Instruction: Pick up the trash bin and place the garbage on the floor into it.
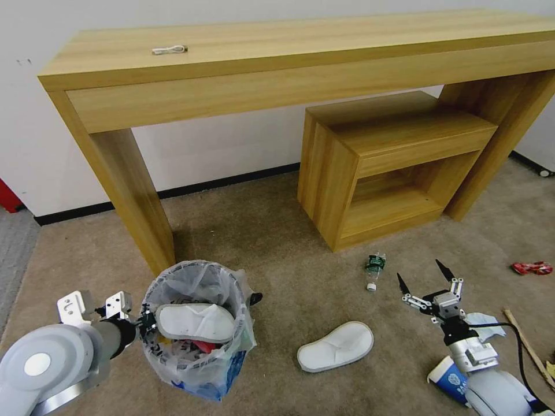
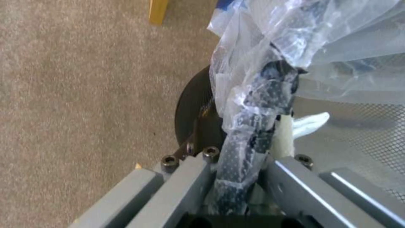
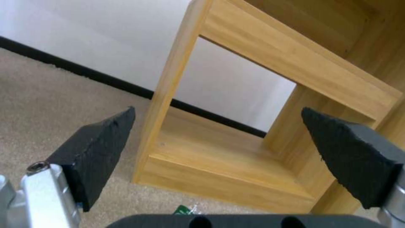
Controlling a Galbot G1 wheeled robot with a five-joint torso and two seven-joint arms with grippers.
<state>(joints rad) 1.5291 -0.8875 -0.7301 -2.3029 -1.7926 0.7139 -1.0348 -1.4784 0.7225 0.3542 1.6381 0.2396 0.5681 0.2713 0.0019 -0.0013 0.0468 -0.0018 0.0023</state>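
The trash bin [image 1: 199,352], a dark wire bin lined with a crinkly clear bag, stands on the beige floor [image 1: 277,248] at the lower left. One white slipper [image 1: 195,322] lies inside it over red litter. My left gripper [image 1: 143,327] is shut on the bin's bag-wrapped rim [image 2: 253,133]. My right gripper [image 1: 428,276] hangs open at the lower right, empty [image 3: 217,126]. On the floor lie a second white slipper [image 1: 335,345], a crushed bottle [image 1: 374,270], a red wrapper [image 1: 532,267], a tissue [image 1: 484,323], a wooden stick [image 1: 523,341] and a blue-white cup [image 1: 448,378].
A long wooden desk [image 1: 289,63] stands against the wall, its left leg [image 1: 139,202] just behind the bin. A small wooden cabinet [image 1: 381,167] sits under it. A white cable [image 1: 169,50] lies on the desk. Grey carpet [image 1: 11,254] borders the far left.
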